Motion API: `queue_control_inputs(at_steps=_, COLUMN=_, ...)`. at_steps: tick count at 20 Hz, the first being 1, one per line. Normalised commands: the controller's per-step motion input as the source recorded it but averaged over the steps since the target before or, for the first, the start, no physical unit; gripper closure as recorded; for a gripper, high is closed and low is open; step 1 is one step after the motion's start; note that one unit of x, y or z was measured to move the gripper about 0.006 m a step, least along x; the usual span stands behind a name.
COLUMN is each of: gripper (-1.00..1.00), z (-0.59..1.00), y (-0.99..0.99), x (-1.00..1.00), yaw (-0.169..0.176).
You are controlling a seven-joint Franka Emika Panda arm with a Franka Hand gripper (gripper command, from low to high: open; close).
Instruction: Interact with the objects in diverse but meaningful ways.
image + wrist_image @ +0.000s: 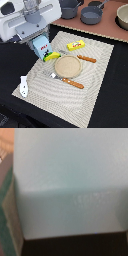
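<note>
My gripper (36,36) is closed on the milk carton (42,48) at the placemat's (95,80) far corner, touching the banana (52,56). Yellow packet (75,45), white bottle (23,85) and pots (93,14) sit untouched, plenty left.

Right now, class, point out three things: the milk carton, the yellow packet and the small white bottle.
milk carton (42,48), exterior view, its blue front face.
yellow packet (75,45), exterior view, its top face.
small white bottle (23,85), exterior view, its body.
</note>
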Motion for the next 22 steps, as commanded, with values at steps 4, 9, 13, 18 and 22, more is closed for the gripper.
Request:
queue_control_inputs(at_steps=4, gripper=1.00, z=0.04, y=-0.55, x=0.75, yaw=-0.038)
queue_control_inputs(at_steps=9, gripper=1.00, z=0.00, y=-0.61, x=0.75, yaw=-0.031)
queue_control_inputs(at_steps=13, gripper=1.00, z=-0.05, y=-0.78, x=0.65, yaw=-0.016)
queue_control_inputs(at_steps=18, gripper=1.00, z=-0.29, y=-0.70, x=0.59, yaw=0.027)
queue_control_inputs(at_steps=22, gripper=1.00, z=-0.39, y=-0.44, x=0.45, yaw=0.107)
